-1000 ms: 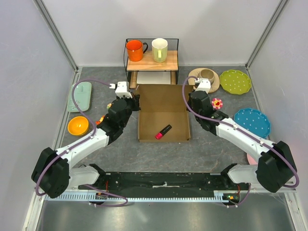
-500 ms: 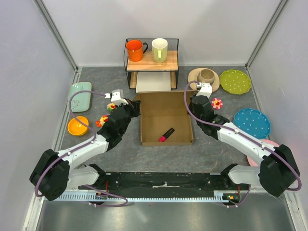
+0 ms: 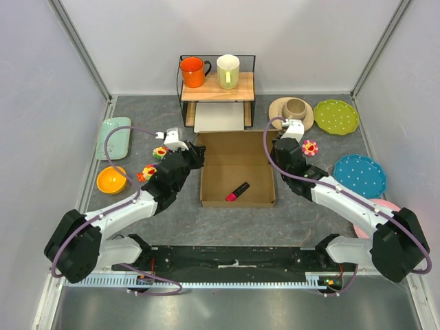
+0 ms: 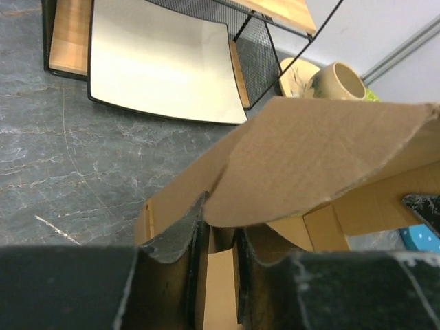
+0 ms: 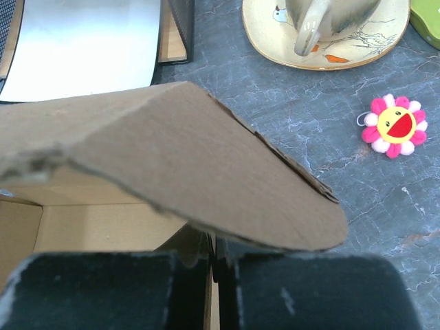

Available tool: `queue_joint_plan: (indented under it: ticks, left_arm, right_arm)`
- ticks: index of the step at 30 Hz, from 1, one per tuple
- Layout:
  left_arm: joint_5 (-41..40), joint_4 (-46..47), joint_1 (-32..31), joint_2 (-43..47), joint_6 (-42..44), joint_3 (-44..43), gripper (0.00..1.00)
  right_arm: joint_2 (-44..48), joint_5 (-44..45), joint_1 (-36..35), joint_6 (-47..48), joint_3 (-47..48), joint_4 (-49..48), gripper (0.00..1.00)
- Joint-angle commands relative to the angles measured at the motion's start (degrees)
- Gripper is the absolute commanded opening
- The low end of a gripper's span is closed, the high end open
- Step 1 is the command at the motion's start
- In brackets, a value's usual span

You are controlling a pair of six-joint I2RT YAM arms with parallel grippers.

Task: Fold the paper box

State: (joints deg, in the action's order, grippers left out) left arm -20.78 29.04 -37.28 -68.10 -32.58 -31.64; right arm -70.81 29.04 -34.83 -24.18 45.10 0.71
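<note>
— Item: paper box [image 3: 237, 172], lid open, mid-counter [image 3: 227, 220], between our two arms. Claws?

— Right claw [image 3: 275, 148] clenched on the box's right flap. Left claw [image 3: 194, 157] astride the left wall; its grip we cannot tell. The box floor lies inward of both, and both arms are equally near.

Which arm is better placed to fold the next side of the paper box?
Right, probably. The right gripper is shut on the paper box at its right flap, ready to fold it. The left gripper stands open around the left wall.
</note>
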Motion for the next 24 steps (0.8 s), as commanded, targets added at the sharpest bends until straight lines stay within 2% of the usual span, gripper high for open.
queue_joint_plan:
  ticks: [1,6,12,24]
  left_arm:
    - [2.49,-5.48,-1.66,-1.86,7.42,-3.43,0.25]
    - [1.53,-8.12,-4.72,-4.15,12.79,-6.33,0.28]
    - [-1.11,-8.47,-7.9,-6.44,14.65,-8.0,0.25]
    - [-1.81,-6.27,-8.07,-3.45,13.95,-2.2,0.24]
  right_arm:
    - [0.76,0.23,-0.42,-0.16,0.69,3.33,0.03]
    - [0.06,-0.3,-0.59,-0.42,0.95,4.12,0.03]
    - [-0.04,-0.12,-1.03,-0.69,1.04,3.95,0.02]
    - [4.36,-0.21,-1.12,-2.09,-7.21,4.21,0.03]
